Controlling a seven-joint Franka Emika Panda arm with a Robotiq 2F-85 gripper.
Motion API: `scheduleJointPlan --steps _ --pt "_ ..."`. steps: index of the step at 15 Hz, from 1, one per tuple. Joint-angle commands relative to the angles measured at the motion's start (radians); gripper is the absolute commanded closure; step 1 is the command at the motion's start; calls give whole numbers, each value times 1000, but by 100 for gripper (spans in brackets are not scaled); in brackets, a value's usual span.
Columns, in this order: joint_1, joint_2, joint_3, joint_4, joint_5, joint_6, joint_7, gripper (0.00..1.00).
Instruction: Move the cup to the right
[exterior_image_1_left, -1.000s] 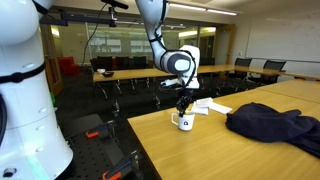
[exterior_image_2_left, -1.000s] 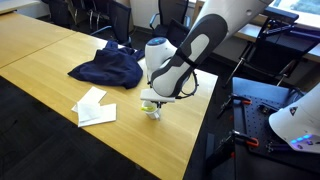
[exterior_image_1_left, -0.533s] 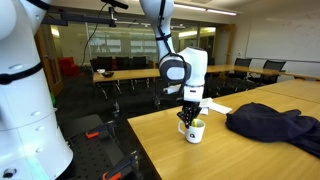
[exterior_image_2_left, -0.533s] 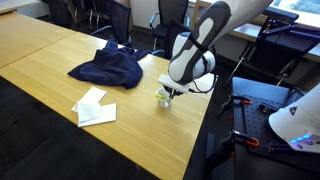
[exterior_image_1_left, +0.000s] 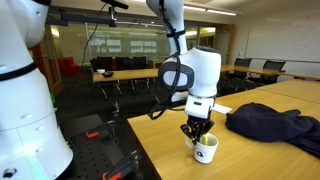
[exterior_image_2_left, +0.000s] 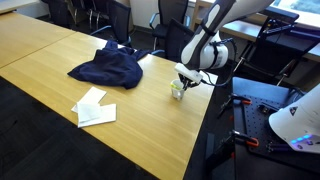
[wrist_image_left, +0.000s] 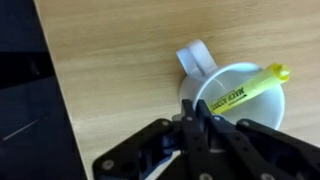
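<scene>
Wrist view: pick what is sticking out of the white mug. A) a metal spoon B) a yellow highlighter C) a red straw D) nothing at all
B: a yellow highlighter with dark lettering rests inside the white mug, its end poking past the rim.

The white cup (wrist_image_left: 256, 112) stands upright at the frame's right, handle toward the top, a yellow marker (wrist_image_left: 243, 92) lying inside.

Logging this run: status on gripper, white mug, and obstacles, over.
Gripper shut on rim of small white mug. Yellow highlighter inside it. Dark blue cloth heap nearby, not touching.
</scene>
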Motion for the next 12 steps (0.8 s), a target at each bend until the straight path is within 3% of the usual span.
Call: scheduleJointPlan --steps 1,3,4,5,6,8,11,12 --pt "-59 -33 70 -24 57 8 -44 66" --pt "-42 -49 73 -44 48 22 -27 60" --pt "1 -65 43 -66 18 33 6 52" --pt "91 -87 -29 -84 29 24 17 45" --pt "123 -112 -56 -120 -45 36 90 37" --pt "307 -167 -221 -199 -200 55 238 21" --pt "551 -227 -472 -273 -552 71 475 1" --pt "636 -250 -555 -270 -642 49 525 0"
